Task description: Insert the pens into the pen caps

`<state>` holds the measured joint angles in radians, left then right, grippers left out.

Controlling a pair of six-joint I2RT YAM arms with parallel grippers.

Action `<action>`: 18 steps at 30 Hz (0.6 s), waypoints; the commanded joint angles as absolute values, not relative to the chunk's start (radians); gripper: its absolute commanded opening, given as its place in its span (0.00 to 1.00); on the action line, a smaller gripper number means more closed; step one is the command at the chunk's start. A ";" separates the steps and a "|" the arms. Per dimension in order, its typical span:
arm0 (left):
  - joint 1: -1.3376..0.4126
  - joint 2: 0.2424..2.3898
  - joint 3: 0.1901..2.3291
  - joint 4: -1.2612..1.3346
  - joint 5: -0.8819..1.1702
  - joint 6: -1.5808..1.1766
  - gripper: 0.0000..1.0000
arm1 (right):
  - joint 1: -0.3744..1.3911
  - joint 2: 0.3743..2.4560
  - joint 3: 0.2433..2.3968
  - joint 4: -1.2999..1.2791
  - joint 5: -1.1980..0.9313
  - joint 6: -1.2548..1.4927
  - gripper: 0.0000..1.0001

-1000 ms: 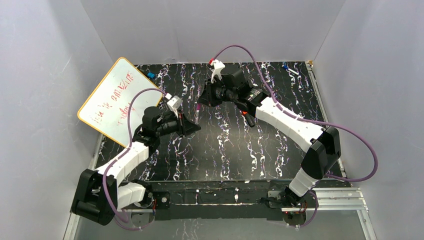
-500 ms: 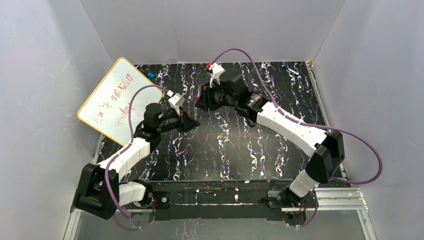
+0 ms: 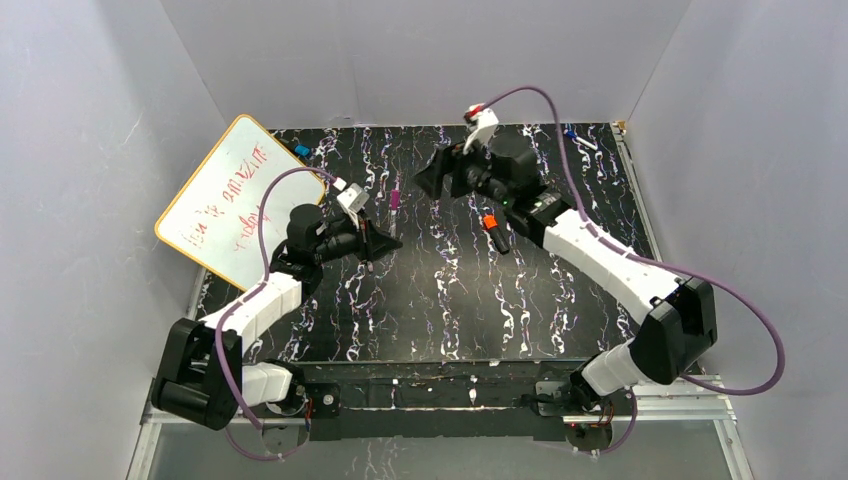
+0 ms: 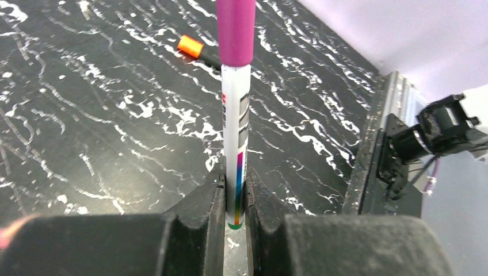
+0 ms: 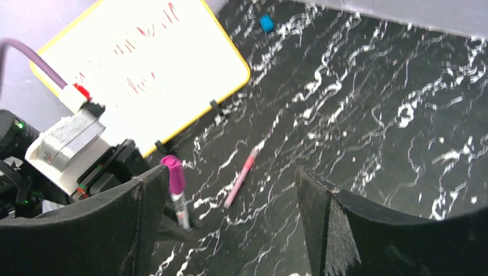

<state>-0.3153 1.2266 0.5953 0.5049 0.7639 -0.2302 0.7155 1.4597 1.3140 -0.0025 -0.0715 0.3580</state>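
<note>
Left hand [image 4: 235, 195] clamped low on slim whitish plastic pen [image 4: 236, 144], upright above black marbled bench [image 4: 86, 115], short magenta cap [image 4: 236, 29] seated on top, probably light, stiff, slick, best gripped mid-barrel; right hand [image 5: 227, 192] spread apart, empty, off to the right of thin pink pen [image 5: 240, 177] lying flat with open room around.

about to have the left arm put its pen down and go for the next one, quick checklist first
1. Magenta cap on the whitish pen: ok, sits on its far end.
2. Left gripper hold: ok, shut on the pen's bare end.
3. Right gripper out of the way: ok, open, empty, apart from the pen.
4. Pink pen found: ok, lying flat, in neither gripper; capped or not, cannot tell.
5. Black pen found: ok, lying flat, orange end showing.
6. Other caps found: ok, small blue one by the whiteboard's corner.
</note>
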 commanded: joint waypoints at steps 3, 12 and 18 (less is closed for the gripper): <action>-0.316 1.276 0.572 0.763 0.965 -0.406 0.00 | 0.591 1.497 1.288 0.382 -0.598 0.424 0.83; -0.335 1.308 0.596 0.804 1.029 -0.464 0.00 | 0.586 1.556 1.310 0.499 -0.803 0.432 0.79; -0.336 1.316 0.618 0.806 1.028 -0.469 0.00 | 0.589 1.554 1.291 0.484 -0.808 0.418 0.75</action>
<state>-0.3317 1.3140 0.5819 0.7738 0.9962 -0.4583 0.5877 1.5600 1.2758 0.4229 -0.7609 0.4221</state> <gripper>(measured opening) 0.096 0.764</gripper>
